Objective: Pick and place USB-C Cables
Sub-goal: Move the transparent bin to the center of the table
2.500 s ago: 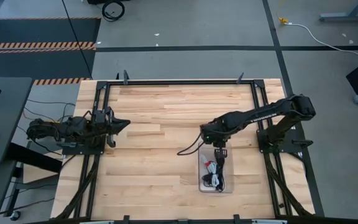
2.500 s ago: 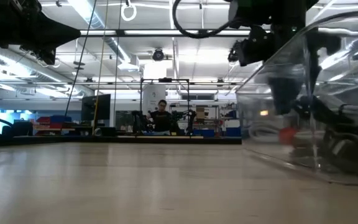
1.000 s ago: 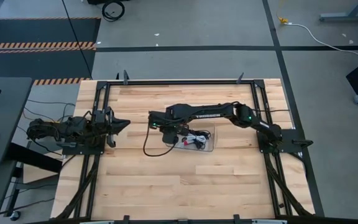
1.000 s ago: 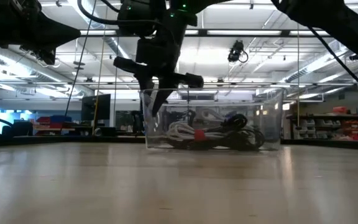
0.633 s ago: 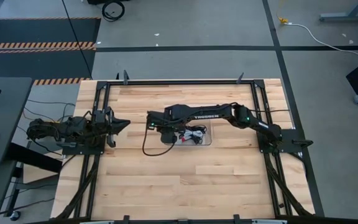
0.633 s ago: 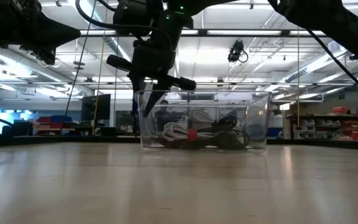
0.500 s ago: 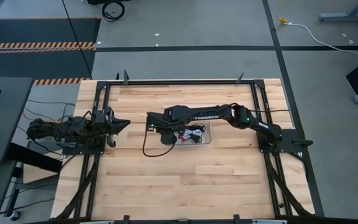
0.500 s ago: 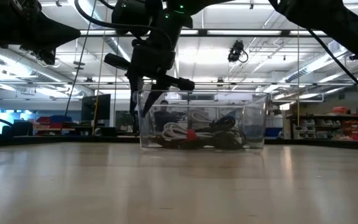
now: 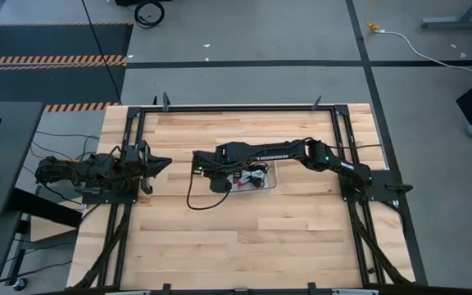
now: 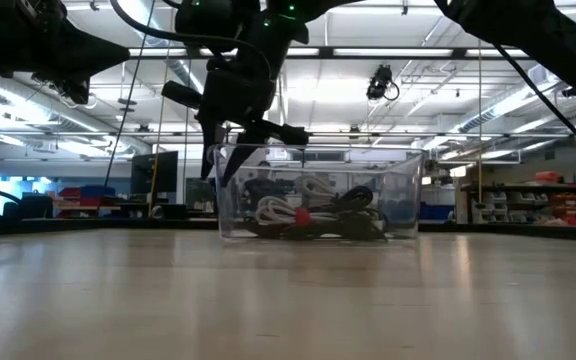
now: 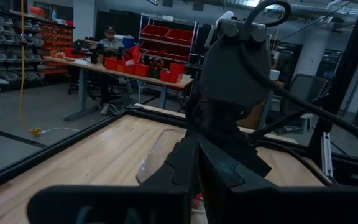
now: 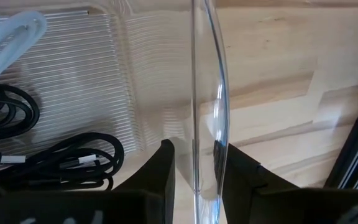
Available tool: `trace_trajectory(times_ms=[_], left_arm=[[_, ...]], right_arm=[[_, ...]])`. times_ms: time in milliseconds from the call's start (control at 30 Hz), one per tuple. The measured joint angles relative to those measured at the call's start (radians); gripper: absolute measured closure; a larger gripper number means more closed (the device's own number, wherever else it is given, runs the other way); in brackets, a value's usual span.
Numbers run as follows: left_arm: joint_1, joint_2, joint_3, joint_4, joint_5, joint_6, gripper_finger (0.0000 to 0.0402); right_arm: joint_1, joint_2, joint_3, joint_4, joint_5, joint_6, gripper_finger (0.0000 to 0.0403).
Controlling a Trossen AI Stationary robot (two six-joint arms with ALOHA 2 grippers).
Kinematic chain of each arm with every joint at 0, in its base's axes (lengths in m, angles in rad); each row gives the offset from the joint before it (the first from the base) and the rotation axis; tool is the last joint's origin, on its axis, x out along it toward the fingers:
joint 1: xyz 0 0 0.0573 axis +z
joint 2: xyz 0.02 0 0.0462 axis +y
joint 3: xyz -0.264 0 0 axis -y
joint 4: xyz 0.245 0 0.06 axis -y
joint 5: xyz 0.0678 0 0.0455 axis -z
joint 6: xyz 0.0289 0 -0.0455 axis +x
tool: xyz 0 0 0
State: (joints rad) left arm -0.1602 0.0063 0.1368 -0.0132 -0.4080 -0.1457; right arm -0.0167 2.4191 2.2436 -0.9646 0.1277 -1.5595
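Note:
A clear plastic bin (image 9: 262,175) stands near the table's middle, its bottom flat on the wood. Inside lie the USB-C cables (image 10: 308,213): coiled black bundles (image 12: 73,163), a white one (image 12: 8,37) and a bit of red. My right gripper (image 9: 222,175) reaches across from the right and is part open around the bin's left end wall; the low view shows it above that end (image 10: 230,150). My left gripper (image 9: 164,162) waits shut near the table's left edge, touching nothing. My right gripper (image 12: 196,149) stands part open astride the bin's thin clear end wall (image 12: 205,106) at its upper rim, one finger (image 12: 165,163) inside the bin and the other (image 12: 236,169) outside. It comes from above, pointing down. The bin stays upright with its bottom on the table.
Black frame rails (image 9: 236,107) run round the wooden table. A black wire (image 9: 193,195) hangs in a loop from the right arm beside the bin. Bare wood (image 9: 244,246) lies toward the near edge. A person (image 11: 109,38) sits far off in the room.
My right gripper has moved toward the table's left and far edges, opening a little around the bin's wall. The bin has slid along the table with it, upright, cables still inside.

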Motion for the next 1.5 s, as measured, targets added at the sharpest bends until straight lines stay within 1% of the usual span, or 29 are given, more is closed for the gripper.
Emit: trace_trajectory(times_ms=[367, 733, 1200, 1333, 1500], left_arm=[[0.000, 0.000, 0.000, 0.000, 0.000, 0.001, 0.0377], [0.000, 0.000, 0.000, 0.000, 0.000, 0.001, 0.0377], [0.000, 0.000, 0.000, 0.000, 0.000, 0.000, 0.0377], [0.000, 0.000, 0.000, 0.000, 0.000, 0.000, 0.0377], [0.000, 0.000, 0.000, 0.000, 0.000, 0.000, 0.0377]], right_arm=[[-0.015, 0.000, 0.000, -0.003, 0.013, 0.061, 0.0311], [-0.014, 0.000, 0.000, -0.011, -0.029, 0.120, 0.0311], [-0.013, 0.000, 0.000, -0.009, -0.035, 0.077, 0.0311], [-0.013, 0.000, 0.000, -0.003, -0.034, 0.081, 0.0295], [-0.013, 0.002, 0.000, 0.031, -0.047, 0.110, 0.0251]])
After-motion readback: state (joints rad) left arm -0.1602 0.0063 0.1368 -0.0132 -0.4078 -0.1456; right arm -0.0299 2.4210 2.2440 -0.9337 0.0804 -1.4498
